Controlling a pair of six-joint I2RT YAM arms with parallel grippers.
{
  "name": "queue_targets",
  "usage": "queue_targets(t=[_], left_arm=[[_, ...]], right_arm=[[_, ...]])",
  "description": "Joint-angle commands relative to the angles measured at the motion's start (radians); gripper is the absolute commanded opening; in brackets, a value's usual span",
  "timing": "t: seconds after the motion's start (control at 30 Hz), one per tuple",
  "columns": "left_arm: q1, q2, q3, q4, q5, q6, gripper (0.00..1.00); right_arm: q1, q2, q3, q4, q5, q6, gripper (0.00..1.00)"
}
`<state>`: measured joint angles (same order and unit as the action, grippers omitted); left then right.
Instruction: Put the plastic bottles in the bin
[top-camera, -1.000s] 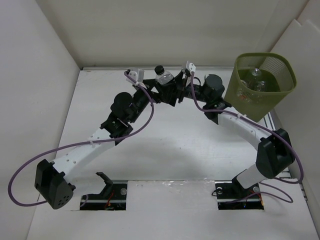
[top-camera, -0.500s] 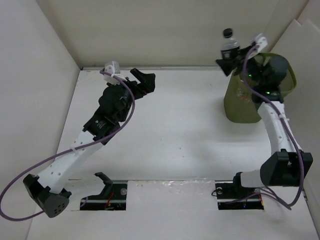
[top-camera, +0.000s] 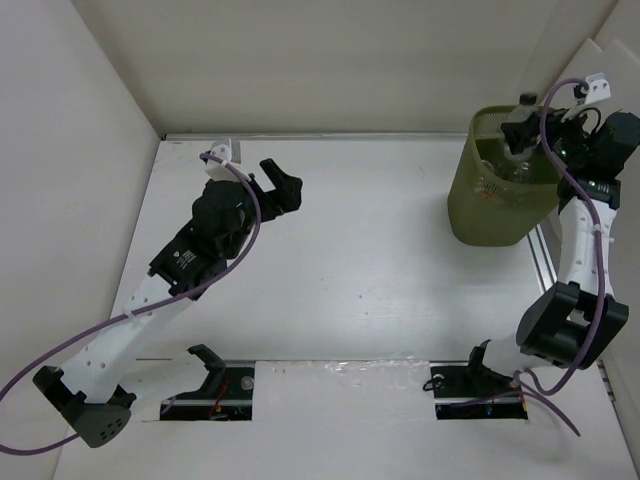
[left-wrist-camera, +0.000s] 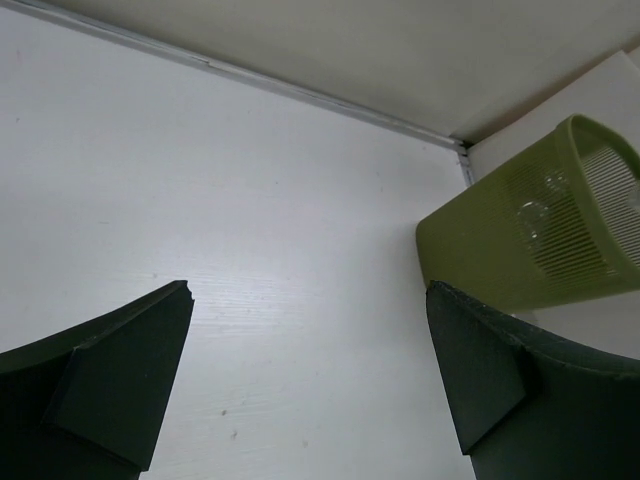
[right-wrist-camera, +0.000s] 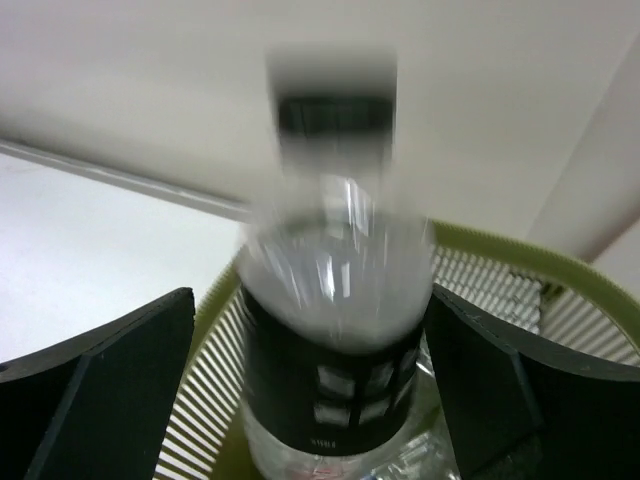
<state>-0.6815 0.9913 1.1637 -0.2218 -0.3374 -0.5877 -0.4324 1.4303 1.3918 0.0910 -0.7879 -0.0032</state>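
The olive-green bin (top-camera: 500, 215) stands at the table's far right. My right gripper (top-camera: 535, 125) hovers over its mouth with the jaws spread wide. Between them, in the right wrist view, a black-labelled plastic bottle (right-wrist-camera: 335, 330) with a black cap is blurred by motion above the bin's mesh wall (right-wrist-camera: 200, 400); a gap shows beside it at the left finger (right-wrist-camera: 110, 390). Clear bottles (top-camera: 515, 168) lie inside the bin. My left gripper (top-camera: 278, 188) is open and empty over the far left of the table, and the bin (left-wrist-camera: 500, 250) is ahead of it to the right.
Cream walls close in the white table (top-camera: 360, 260) at the back and both sides. A metal rail (top-camera: 545, 255) runs along the table's right edge beside the bin. Both arm bases (top-camera: 210, 385) sit at the near edge.
My right gripper carried the black-labelled bottle from the table's far middle to above the bin, then spread its jaws and let go. My left arm pulled back to the left.
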Motion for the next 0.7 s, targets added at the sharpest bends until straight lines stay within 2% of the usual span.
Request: queue_targets(t=[0.0, 0.17, 0.3, 0.5, 0.57, 0.67], left_arm=[[-0.003, -0.037, 0.053, -0.076, -0.023, 0.061, 1.00], [0.007, -0.005, 0.065, -0.125, -0.074, 0.095, 1.00], [0.007, 0.021, 0.117, -0.166, -0.084, 0.095, 1.00], [0.007, 0.030, 0.235, -0.249, -0.195, 0.143, 1.00], [0.007, 0.030, 0.293, -0.293, -0.247, 0.167, 1.00], [0.007, 0.018, 0.346, -0.344, -0.314, 0.196, 1.00]], right_arm=[[-0.026, -0.005, 0.091, -0.095, 0.032, -0.066, 0.99], [-0.035, -0.040, 0.156, -0.197, 0.088, -0.136, 0.99], [-0.022, -0.076, 0.246, -0.371, 0.098, -0.234, 0.99], [0.116, -0.244, 0.279, -0.562, 0.169, -0.475, 0.99], [0.190, -0.356, 0.248, -0.596, 0.250, -0.512, 0.99], [0.257, -0.487, 0.188, -0.643, 0.285, -0.540, 0.99]])
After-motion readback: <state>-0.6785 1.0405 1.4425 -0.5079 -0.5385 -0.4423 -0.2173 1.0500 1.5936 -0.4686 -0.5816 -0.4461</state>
